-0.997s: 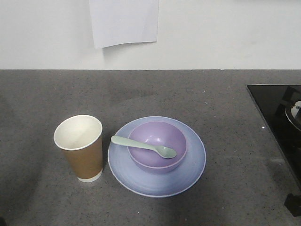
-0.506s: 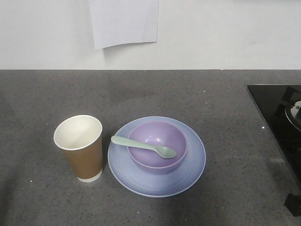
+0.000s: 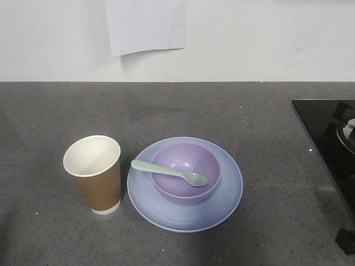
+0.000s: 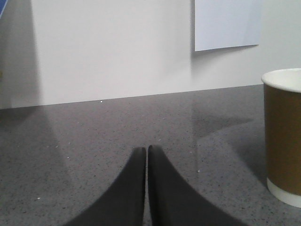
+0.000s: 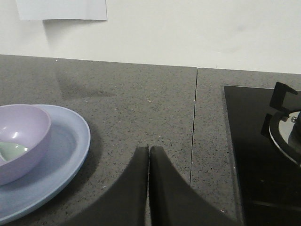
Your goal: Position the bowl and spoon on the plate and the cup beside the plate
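Observation:
The pale blue plate (image 3: 166, 213) lies on the grey counter with the lavender bowl (image 3: 191, 188) standing on it. Across the bowl rests the mint spoon (image 3: 166, 171), scoop inside, handle over the left rim. The brown paper cup (image 3: 100, 185) stands upright just left of the plate. Only the tip of my right gripper shows in the front view. In its wrist view my left gripper (image 4: 147, 149) is shut and empty, low over the counter, with the cup (image 4: 283, 141) to its right. My right gripper (image 5: 149, 148) is shut and empty, right of the plate (image 5: 66, 160) and bowl (image 5: 23, 141).
A black cooktop (image 3: 327, 138) with a burner (image 5: 287, 136) takes up the counter's right side. A white wall with a taped sheet of paper (image 3: 146, 25) stands behind the counter. A seam in the counter (image 5: 194, 122) runs just right of my right gripper.
The plate, bowl, spoon and cup have stayed put. A faint shadow on the counter's left side has faded away.

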You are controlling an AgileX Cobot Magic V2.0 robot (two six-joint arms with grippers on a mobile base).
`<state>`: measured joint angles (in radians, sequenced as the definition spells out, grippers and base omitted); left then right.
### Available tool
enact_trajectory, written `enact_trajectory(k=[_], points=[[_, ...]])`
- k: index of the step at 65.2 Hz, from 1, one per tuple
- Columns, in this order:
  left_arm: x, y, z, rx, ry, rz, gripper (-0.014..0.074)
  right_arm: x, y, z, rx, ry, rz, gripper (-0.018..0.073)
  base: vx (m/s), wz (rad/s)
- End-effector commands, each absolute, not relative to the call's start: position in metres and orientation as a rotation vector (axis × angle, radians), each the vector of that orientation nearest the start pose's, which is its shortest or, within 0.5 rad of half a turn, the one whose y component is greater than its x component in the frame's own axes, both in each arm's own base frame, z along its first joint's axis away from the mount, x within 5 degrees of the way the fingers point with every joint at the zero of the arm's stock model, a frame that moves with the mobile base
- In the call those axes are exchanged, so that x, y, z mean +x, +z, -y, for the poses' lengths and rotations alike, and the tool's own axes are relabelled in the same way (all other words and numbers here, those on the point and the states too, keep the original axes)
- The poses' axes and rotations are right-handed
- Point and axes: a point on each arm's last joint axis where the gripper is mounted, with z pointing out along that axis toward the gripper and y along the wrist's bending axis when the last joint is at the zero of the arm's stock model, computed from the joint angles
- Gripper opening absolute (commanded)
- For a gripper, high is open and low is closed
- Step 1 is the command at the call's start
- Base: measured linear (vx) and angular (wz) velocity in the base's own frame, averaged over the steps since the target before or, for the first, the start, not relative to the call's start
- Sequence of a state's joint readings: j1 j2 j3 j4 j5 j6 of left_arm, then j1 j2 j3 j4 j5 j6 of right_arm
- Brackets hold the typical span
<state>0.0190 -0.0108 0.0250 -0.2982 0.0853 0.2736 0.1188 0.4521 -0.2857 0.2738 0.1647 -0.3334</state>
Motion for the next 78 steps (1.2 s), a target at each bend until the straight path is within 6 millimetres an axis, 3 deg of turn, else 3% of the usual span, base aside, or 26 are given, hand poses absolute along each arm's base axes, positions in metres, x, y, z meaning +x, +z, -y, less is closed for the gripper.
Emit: enact_trajectory(k=[1, 78], points=[[0.0583, 0.1933, -0.0009, -0.061, -0.035, -1.548, -0.0007, 0.1041, 0.2763, -0.0141, -0.165, 0.062, -1.711, -0.0005, 0.00, 0.00], [0.0583, 0.1935, -0.0013, -0.100, -0.068, -1.546, -0.0006, 0.1041, 0.2763, -0.0141, -0.165, 0.062, -1.711, -0.0005, 0.00, 0.00]])
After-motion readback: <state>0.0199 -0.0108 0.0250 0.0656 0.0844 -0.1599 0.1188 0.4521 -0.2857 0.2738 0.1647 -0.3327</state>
